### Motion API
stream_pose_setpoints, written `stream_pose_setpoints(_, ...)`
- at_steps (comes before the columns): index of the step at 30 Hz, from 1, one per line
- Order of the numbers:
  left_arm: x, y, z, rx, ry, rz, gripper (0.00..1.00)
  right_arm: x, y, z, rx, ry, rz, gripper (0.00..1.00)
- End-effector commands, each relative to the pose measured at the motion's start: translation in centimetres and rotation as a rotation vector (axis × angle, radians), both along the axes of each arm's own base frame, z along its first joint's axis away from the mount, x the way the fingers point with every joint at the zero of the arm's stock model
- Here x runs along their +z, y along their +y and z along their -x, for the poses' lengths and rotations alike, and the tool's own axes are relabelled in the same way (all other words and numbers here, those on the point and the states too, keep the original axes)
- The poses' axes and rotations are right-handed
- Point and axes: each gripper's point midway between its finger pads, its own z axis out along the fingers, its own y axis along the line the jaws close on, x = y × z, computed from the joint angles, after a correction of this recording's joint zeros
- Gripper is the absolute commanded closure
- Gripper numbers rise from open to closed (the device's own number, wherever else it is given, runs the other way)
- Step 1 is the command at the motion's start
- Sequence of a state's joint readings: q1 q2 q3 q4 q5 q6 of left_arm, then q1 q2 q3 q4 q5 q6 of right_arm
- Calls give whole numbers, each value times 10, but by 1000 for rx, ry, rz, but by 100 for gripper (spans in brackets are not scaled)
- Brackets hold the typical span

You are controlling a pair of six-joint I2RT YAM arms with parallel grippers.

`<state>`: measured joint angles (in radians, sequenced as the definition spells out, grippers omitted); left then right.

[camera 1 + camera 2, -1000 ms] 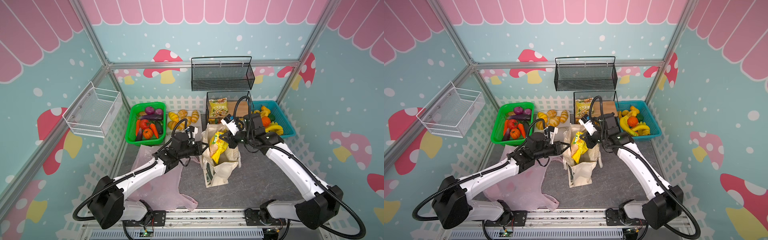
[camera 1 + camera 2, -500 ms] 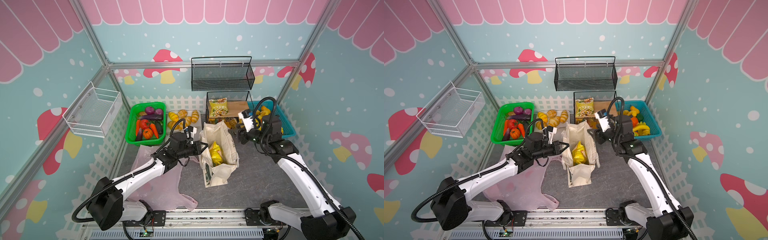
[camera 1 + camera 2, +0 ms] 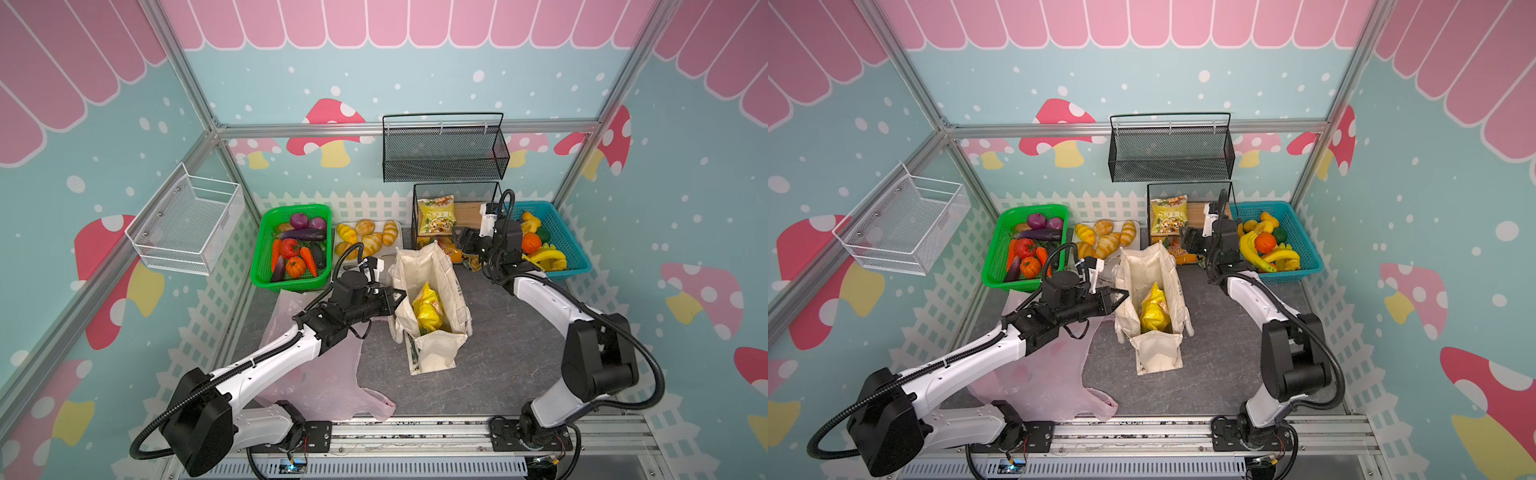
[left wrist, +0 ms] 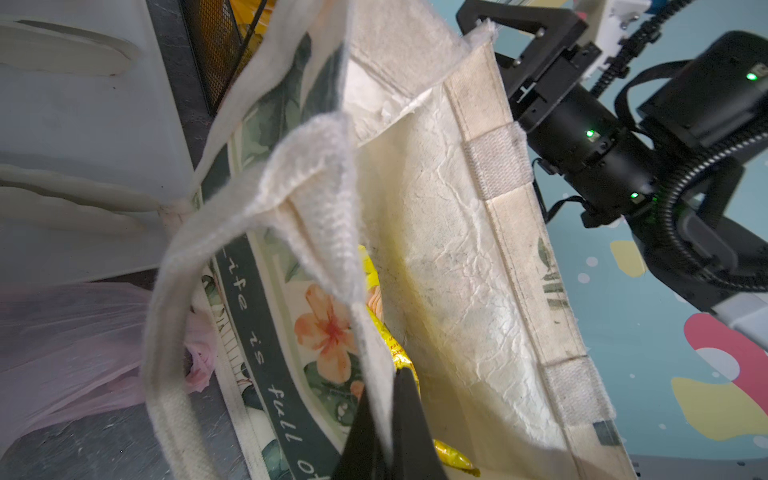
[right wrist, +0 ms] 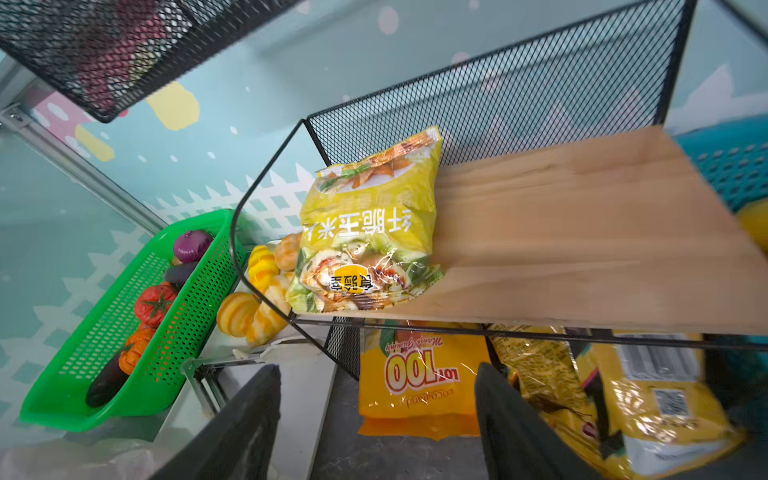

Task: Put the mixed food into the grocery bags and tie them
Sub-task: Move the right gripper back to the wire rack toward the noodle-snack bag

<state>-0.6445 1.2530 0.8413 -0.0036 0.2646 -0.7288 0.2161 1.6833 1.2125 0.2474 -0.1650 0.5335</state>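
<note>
The cream canvas tote (image 3: 446, 266) (image 3: 1154, 361) stands open mid-table. A yellow chip bag (image 3: 428, 309) (image 3: 1154, 311) lies inside it. My left gripper (image 3: 397, 295) (image 3: 1121, 296) (image 4: 386, 415) is shut on the tote's rim and pinches the fabric. Beside it the pink plastic bag (image 3: 316, 365) (image 3: 1042, 374) lies flat under the left arm. My right gripper (image 3: 467, 245) (image 3: 1187, 241) (image 5: 376, 370) is open and empty in front of the black rack. It faces an orange packet (image 5: 415, 386), with the green-yellow snack packet (image 3: 435, 214) (image 5: 370, 232) on the shelf above. Tomato (image 3: 289, 248), pumpkin (image 3: 296, 266), carrot (image 3: 308, 259) and eggplant (image 3: 301, 235) lie in the green basket (image 3: 259, 249).
Bread rolls (image 3: 370, 237) sit on a white tray between the green basket and the rack. A blue basket (image 3: 577, 257) of bananas and other fruit stands at the back right. A black wire shelf (image 3: 444, 149) and a white wire basket (image 3: 187, 224) hang on the walls.
My right gripper has let the yellow chip bag go into the tote, drawn back towards the rack and opened. The left gripper has kept its hold on the tote's rim.
</note>
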Motion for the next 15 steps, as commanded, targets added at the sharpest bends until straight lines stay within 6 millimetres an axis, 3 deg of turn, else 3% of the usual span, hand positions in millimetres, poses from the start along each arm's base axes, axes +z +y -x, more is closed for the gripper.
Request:
stream_pose_setpoints(1,-10,9,1,22,9,-39,100,31,8,-29,-9,-95,-87,24)
stream_pose_setpoints(8,-7,10,2,19,-3,-43,100,0,23,-70,65,-86,-62,25)
stream_pose_setpoints(15,-11,11,1,21,0,-53,100,-19,35,-78,152,-64,-116,28)
